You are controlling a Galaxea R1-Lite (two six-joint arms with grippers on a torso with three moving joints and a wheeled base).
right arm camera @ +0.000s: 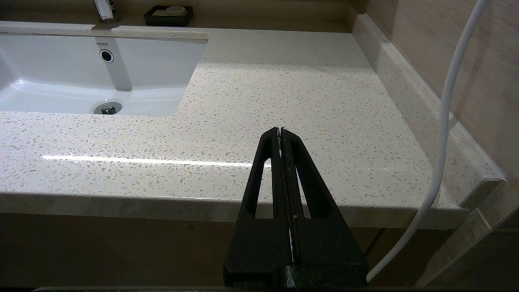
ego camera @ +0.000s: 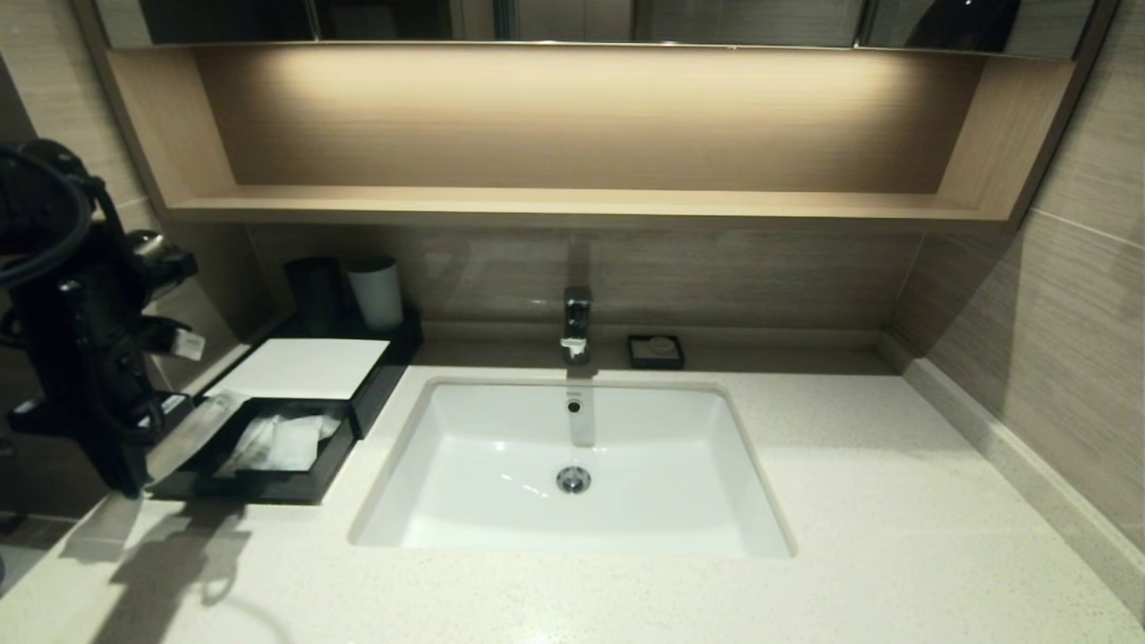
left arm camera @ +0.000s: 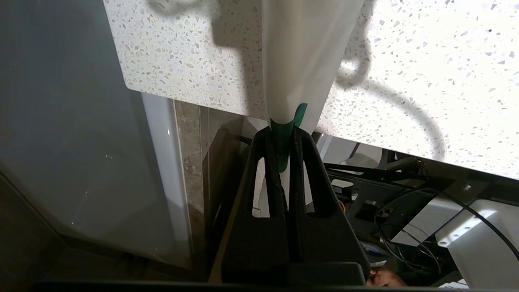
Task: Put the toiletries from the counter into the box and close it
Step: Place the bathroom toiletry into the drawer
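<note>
white toiletry packet (left arm camera: 308, 56), green end: pinched between the clenched fingers of the left gripper (left arm camera: 286, 140), hanging above the bench (left arm camera: 425, 81) edge, just left of the box. black box (ego camera: 259, 447): open, on the bench left of the sink (ego camera: 572, 465), white packets inside; white lid (ego camera: 304, 367) behind it. right gripper (right arm camera: 280, 136): fingers pressed together, empty, before the bench's front edge, right of the sink.

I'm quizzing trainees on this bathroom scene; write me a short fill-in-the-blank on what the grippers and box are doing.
1. The left gripper is shut on a white ____.
2. The right gripper is shut and holds ____.
3. The box on the counter is ____, its lid lying behind it.

Missing words: packet; nothing; open
</note>
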